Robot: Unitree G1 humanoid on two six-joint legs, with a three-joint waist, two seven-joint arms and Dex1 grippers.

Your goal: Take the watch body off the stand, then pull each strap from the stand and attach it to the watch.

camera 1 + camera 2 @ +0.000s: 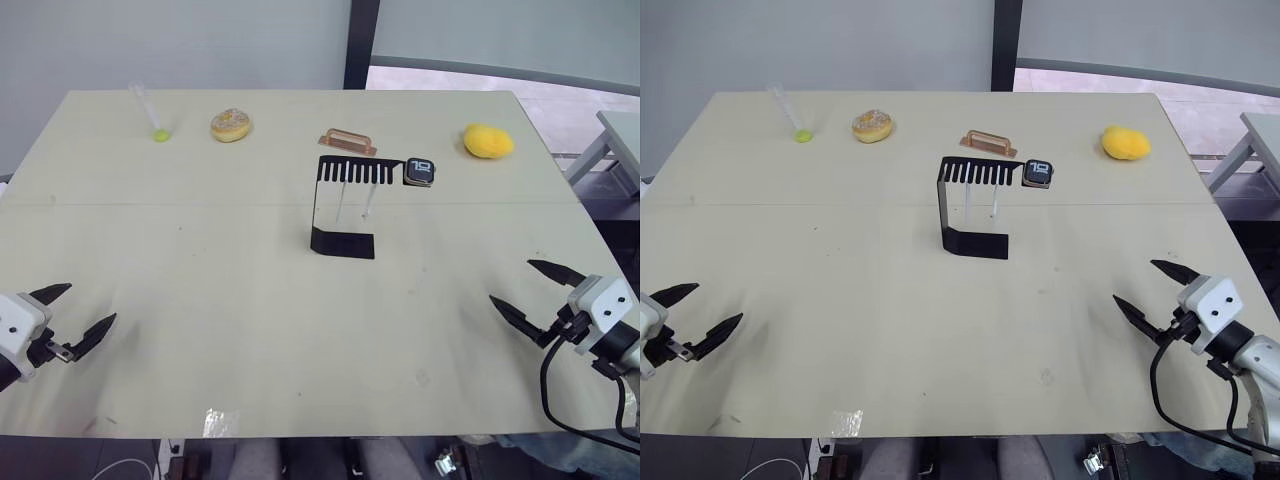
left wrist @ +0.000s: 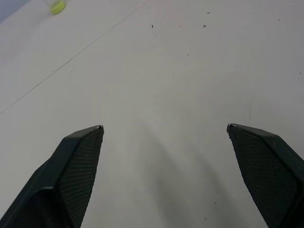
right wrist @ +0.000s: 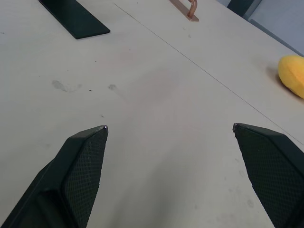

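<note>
Nearest the robot, the left tool is hovering low over the pale beige table at its near left edge, its two black fingers spread wide and holding nothing; the right tool is hanging the same way at the near right edge, fingers parted and empty. Farther in, near the table's middle, the bent black sheet-metal stand is resting on its flat foot; two thin white straps are hanging down from the comb-like slots of its top arm; the small rounded-square black watch body with white digits is sitting at the right end of that arm. Just behind the stand a copper-coloured handle piece is lying flat. Along the far side a yellow-green capped clear tube, a sprinkled doughnut and a yellow lemon-like fruit are lying well apart.
</note>
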